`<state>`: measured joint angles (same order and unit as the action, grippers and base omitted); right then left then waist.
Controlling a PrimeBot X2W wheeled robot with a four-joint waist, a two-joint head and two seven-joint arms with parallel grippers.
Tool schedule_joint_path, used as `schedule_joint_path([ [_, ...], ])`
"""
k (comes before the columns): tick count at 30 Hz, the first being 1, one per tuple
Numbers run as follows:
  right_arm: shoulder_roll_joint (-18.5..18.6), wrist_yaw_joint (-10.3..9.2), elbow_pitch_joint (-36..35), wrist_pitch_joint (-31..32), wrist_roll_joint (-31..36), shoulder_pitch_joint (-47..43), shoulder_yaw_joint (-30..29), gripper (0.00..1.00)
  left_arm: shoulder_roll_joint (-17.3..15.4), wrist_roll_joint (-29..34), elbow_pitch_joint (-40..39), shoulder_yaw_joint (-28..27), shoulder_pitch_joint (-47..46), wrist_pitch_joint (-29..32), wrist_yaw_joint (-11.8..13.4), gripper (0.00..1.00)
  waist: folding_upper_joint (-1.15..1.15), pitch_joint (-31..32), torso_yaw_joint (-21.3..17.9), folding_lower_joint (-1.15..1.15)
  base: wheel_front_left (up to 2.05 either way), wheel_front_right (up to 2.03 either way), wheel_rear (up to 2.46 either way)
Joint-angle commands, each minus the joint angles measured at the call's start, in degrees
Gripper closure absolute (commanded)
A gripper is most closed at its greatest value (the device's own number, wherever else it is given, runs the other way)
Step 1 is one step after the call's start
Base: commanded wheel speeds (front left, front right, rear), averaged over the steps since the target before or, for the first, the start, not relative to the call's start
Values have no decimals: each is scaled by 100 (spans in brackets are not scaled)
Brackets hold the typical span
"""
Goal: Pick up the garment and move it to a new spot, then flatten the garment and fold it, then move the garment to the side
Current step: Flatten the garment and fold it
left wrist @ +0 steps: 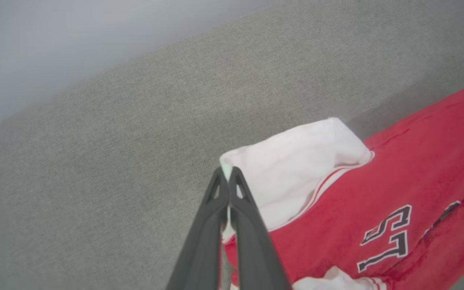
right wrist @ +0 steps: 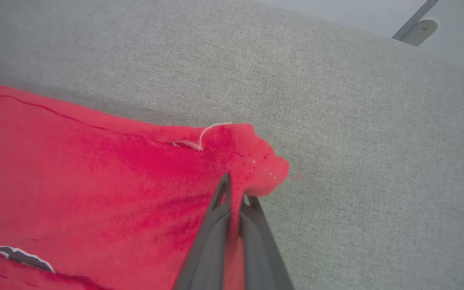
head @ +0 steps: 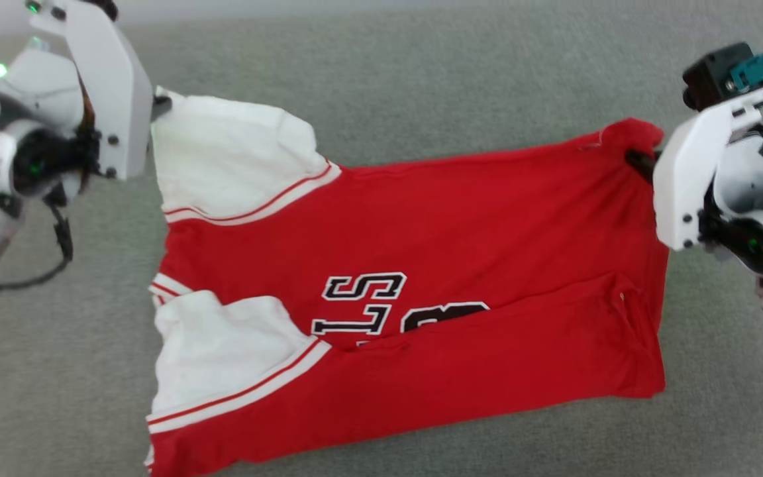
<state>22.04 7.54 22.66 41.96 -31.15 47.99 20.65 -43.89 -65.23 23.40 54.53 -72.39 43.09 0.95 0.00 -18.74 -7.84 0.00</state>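
The garment (head: 461,218), a red T-shirt with white striped sleeves and black-and-white lettering, lies sideways on a grey fabric surface with its near long edge folded over the lettering. My left gripper (head: 158,105) is shut on the far white sleeve's corner. In the left wrist view the dark fingers (left wrist: 240,209) pinch white cloth of the garment (left wrist: 397,193). My right gripper (head: 640,161) is shut on the far red hem corner. In the right wrist view its fingers (right wrist: 252,217) clamp the bunched red corner of the garment (right wrist: 95,173).
Grey woven fabric (head: 421,79) stretches beyond the shirt on all sides. A cable loop (head: 57,252) hangs from the left arm. A pale metal bracket (right wrist: 417,28) shows past the surface's far edge in the right wrist view.
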Motion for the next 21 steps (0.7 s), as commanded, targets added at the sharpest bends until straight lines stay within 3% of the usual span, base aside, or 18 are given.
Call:
schedule_joint_path([
  [1,102,-12,-128,35,-29,-154,-16,100,-83,-27,-191,4,167,1,88,100,0,217,199,0,0,0,0],
  [13,540,-11,-1373,724,-203,-1728,-551,100,-1135,-127,-2810,173,1397,46,1137,100,0,641,468,0,0,0,0],
  [21,382,-11,-1702,1028,-119,-2695,-921,100,-1395,-399,-3505,372,2259,-89,1588,100,0,746,503,0,0,0,0],
])
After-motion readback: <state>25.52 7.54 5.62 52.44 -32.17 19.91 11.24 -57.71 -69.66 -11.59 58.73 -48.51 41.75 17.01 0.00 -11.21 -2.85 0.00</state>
